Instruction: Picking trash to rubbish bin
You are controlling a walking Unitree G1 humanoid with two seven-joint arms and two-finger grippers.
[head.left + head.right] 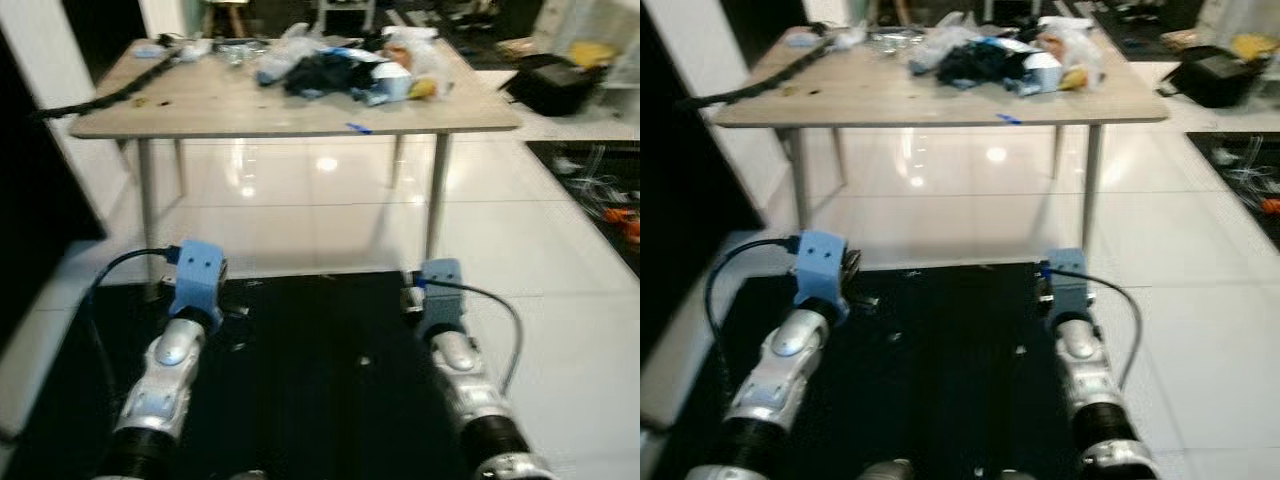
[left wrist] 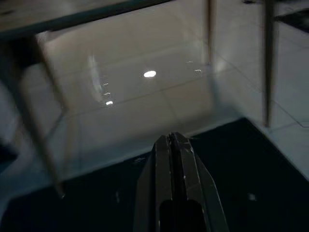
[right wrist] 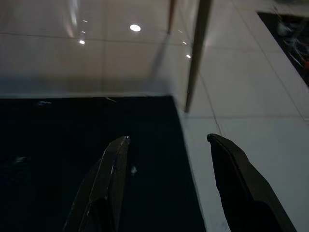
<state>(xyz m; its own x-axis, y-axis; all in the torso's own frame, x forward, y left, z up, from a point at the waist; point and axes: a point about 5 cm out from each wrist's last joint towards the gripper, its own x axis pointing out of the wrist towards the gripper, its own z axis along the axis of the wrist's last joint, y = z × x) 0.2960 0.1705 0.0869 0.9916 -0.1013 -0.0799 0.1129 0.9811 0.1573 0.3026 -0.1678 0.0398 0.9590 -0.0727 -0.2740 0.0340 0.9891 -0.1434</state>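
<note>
While we stand before the surface (image 1: 250, 110), trash pile (image 1: 350, 68) toward its far right edge, our left tool (image 2: 172, 145) pressed closed, our right tool (image 3: 166, 145) spread wide, both above black mat (image 1: 320, 340).

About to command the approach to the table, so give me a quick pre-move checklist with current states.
1. Trash pile on the table: ok, in sight ahead.
2. Left gripper empty: ok, fingers shut on nothing.
3. Right gripper ready: ok, open and empty.
4. Path over the black mat: ok, only small specks.
5. Rubbish bin located: cannot tell.
6. Black cable at the table's left edge: not ok, snag risk.
</note>
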